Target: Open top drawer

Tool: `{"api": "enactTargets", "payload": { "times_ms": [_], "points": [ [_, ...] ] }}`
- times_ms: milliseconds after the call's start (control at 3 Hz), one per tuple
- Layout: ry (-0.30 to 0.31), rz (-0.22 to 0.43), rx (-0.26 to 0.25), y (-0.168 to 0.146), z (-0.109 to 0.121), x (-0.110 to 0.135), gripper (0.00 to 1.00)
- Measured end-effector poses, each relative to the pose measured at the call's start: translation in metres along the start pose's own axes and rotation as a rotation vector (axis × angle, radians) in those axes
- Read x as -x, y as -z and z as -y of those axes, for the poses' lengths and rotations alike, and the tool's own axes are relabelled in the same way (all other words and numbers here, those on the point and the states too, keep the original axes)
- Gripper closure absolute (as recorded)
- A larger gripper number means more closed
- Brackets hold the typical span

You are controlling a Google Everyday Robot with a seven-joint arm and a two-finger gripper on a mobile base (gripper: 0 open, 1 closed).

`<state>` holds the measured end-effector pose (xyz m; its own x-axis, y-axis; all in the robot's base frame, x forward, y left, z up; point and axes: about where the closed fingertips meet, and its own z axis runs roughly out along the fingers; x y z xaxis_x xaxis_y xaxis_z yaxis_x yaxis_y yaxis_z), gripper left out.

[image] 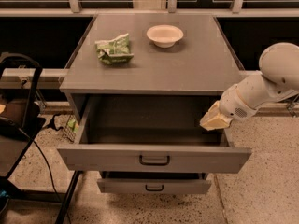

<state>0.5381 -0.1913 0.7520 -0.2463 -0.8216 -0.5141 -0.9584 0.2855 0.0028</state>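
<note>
The top drawer point(154, 158) of the grey cabinet is pulled far out, its wide front panel carrying a small black bar handle point(154, 161) at the centre. Its inside looks bare. My gripper point(214, 120) hangs at the end of the white arm over the drawer's right rear corner, just under the cabinet top. It holds nothing that I can see.
A green crumpled bag point(113, 49) and a white bowl point(164, 35) lie on the cabinet top point(196, 64). A lower drawer point(154, 186) is slightly out beneath. A black cart with cables point(18, 120) stands at the left. Speckled floor lies at the right.
</note>
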Motion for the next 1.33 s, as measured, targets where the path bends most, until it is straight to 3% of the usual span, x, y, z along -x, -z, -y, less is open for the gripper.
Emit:
{"api": "enactTargets", "payload": {
  "times_ms": [667, 1333],
  "points": [
    [0.085, 0.079, -0.063, -0.007, -0.02, -0.001, 1.0],
    [0.102, 0.092, -0.084, -0.014, -0.015, -0.001, 1.0]
  ]
}}
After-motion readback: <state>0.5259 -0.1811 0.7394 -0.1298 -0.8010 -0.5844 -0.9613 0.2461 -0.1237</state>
